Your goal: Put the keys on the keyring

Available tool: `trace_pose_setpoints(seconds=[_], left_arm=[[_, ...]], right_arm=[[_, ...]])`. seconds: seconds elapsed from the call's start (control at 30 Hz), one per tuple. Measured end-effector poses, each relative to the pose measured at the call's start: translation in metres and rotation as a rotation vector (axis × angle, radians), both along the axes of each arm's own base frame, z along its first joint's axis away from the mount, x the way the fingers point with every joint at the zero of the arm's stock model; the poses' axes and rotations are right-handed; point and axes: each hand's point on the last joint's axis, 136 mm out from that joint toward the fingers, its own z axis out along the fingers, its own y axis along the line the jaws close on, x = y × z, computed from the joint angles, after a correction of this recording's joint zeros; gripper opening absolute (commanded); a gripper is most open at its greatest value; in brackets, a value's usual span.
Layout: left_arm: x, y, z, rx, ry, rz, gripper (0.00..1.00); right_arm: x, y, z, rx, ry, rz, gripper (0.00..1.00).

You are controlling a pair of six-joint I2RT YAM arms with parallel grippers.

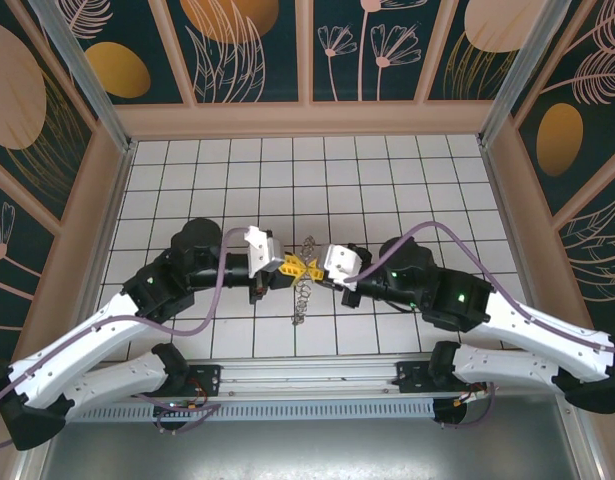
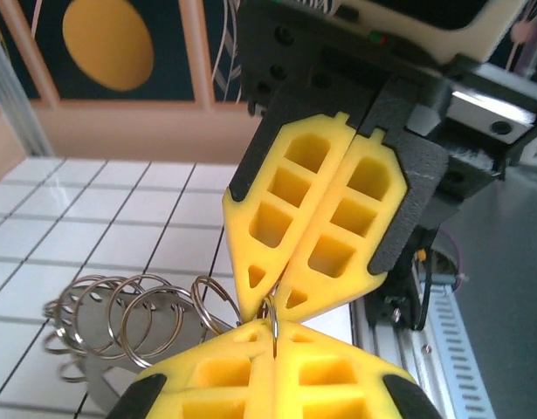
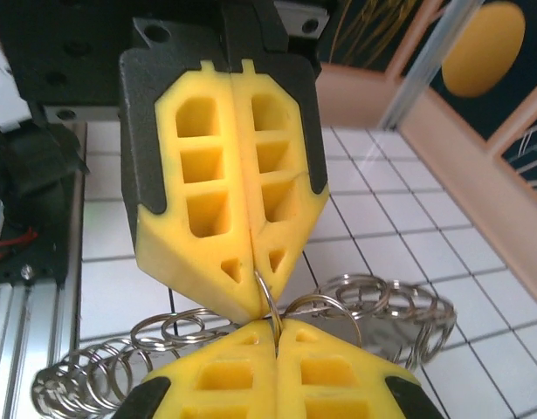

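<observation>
Left hand and right hand meet tip to tip, both clamped shut on one split ring of the ring chain; likely to spread it for a key.

From my left wrist camera I see the left gripper at the bottom edge, its yellow fingers pressed flat together. A thin ring stands upright in their seam. It is a ring partway along the chain of silvery key rings, which trails off to the left above the white tiled table. The right gripper points down from above, likewise closed. Its tips meet the top of that same ring. A ribbed aluminium rail runs at lower right.
</observation>
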Motion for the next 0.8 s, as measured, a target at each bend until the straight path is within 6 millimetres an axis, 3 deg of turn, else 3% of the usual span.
trace_pose_setpoints(seconds=[0.2, 0.4, 0.8], left_arm=[[0.008, 0.001, -0.033, 0.124, 0.038, 0.028, 0.0], [0.008, 0.001, -0.043, 0.156, 0.052, 0.027, 0.0], [-0.027, 0.002, 0.01, -0.122, 0.047, -0.114, 0.0]], right_arm=[[0.008, 0.001, -0.033, -0.137, 0.041, -0.032, 0.0], [0.009, 0.001, -0.041, -0.174, 0.052, -0.034, 0.0], [-0.029, -0.002, 0.008, 0.05, 0.046, 0.153, 0.02]])
